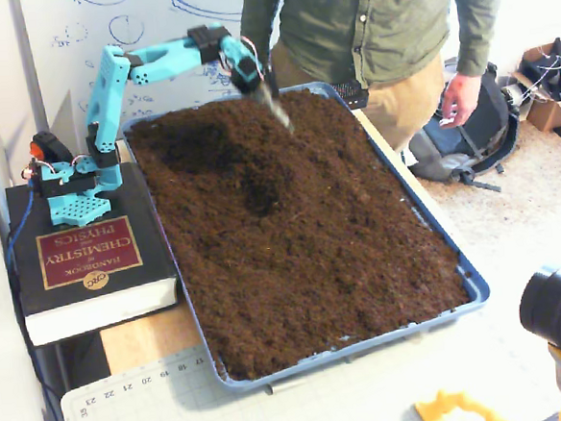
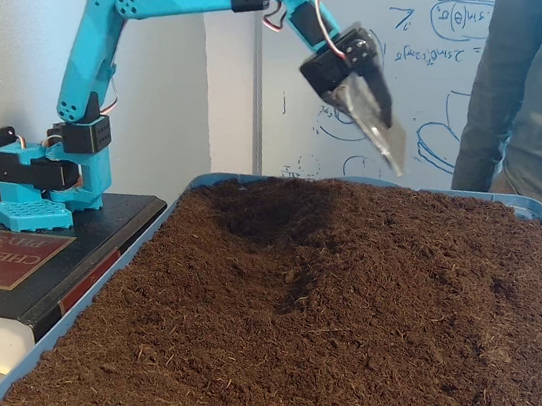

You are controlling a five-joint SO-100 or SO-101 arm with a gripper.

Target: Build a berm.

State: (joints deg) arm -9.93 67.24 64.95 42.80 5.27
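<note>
A chemistry handbook (image 1: 86, 258) lies beside the blue tray (image 1: 474, 288) — whiteboard (image 2: 433, 59) behind.

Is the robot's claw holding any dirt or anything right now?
I can't tell. The claw hangs in the air above the soil, blurred; no clump shows on it.

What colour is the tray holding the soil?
Blue; the tray rim shows best in a fixed view from above.

In a fixed view, the soil (image 1: 321, 237) is filling the tray (image 1: 473, 284). The book (image 1: 86, 258) is lying at the tray's nine o'clock, the arm base (image 1: 71, 182) sitting on it. A person (image 1: 374, 30) is standing at the tray's twelve o'clock, a backpack (image 1: 468, 135) lying at two o'clock.
</note>
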